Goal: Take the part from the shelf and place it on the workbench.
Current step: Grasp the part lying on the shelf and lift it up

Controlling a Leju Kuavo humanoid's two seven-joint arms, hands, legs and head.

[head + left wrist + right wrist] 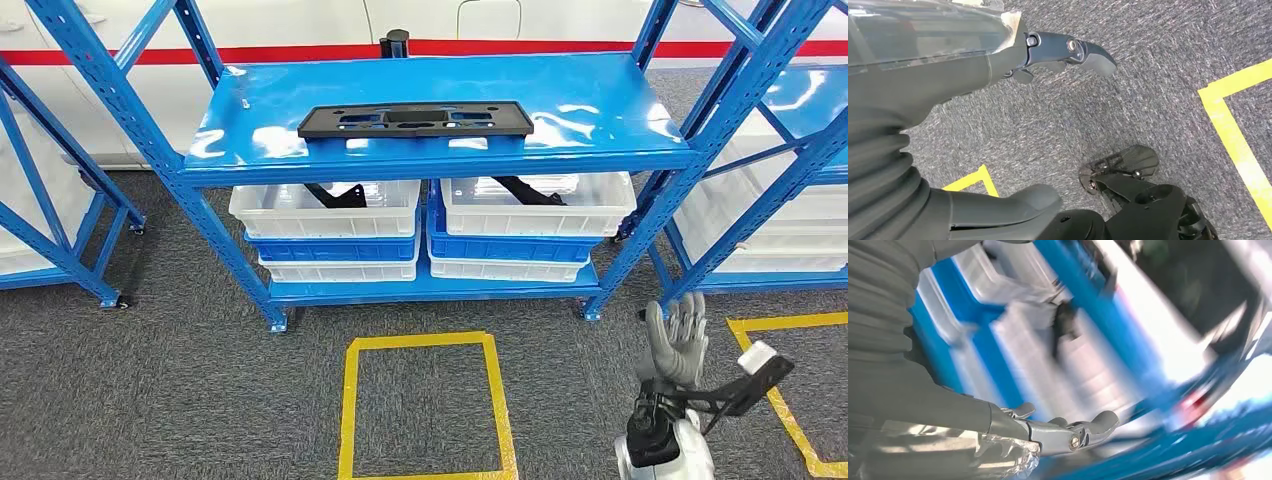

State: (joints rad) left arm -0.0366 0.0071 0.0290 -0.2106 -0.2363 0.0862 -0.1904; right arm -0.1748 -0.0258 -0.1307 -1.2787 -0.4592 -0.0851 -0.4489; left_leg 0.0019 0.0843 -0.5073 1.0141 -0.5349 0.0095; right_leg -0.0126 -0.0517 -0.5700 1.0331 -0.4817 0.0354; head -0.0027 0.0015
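Head view: a long flat black plastic part with cut-outs (415, 119) lies on the glossy top board of the blue steel shelf (620, 110), white and blue plastic crates (335, 235) stacked beneath it, and a yellow tape square (427, 407) marks the grey carpet, while the right hand (678, 340) is raised low at the right, well short of the shelf, fingers straight, slightly apart, holding nothing. Left wrist view: the left hand (998, 55) hangs over the carpet, its fingers (1083, 51) extended and empty. Right wrist view: blurred, it shows the right hand's fingers (1083, 430) outstretched before the crates, touching nothing.
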